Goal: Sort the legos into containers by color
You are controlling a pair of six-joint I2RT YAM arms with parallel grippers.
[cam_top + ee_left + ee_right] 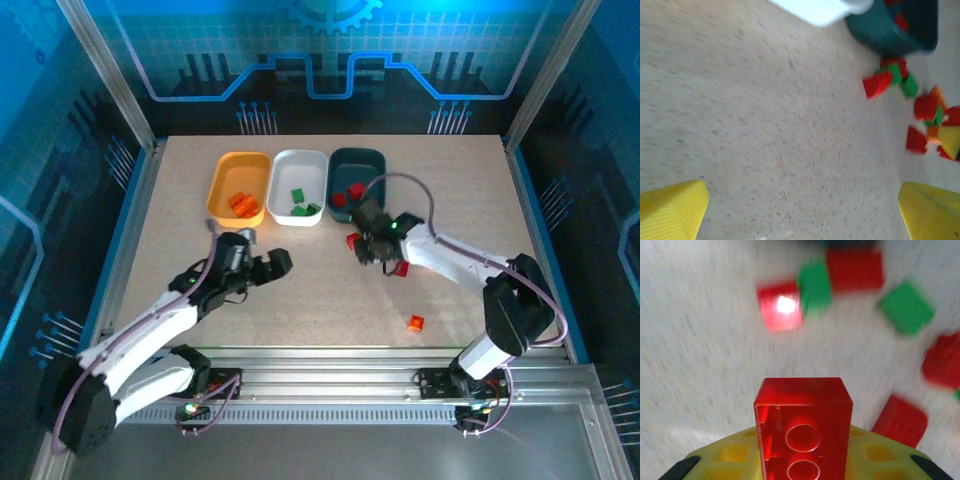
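My right tool (pixel 373 250) clamped on a red lego brick (pixel 802 422), just short of the dark teal tray (pixel 358 157), loose red and green legos (pixel 877 84) scattered beside it, my left tool (pixel 272 266) spread wide, empty, over bare counter (pixel 170 230)

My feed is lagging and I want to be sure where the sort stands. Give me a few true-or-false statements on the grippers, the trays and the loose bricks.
1. The left gripper is open with nothing between its fingers. True.
2. The white tray holds orange bricks. False: it holds green bricks.
3. A red brick is held in the right gripper. True.
4. Every brick is in a tray. False: several lie on the table, such as a loose brick near the right arm.
5. The dark teal tray is empty. False: red bricks lie in it.
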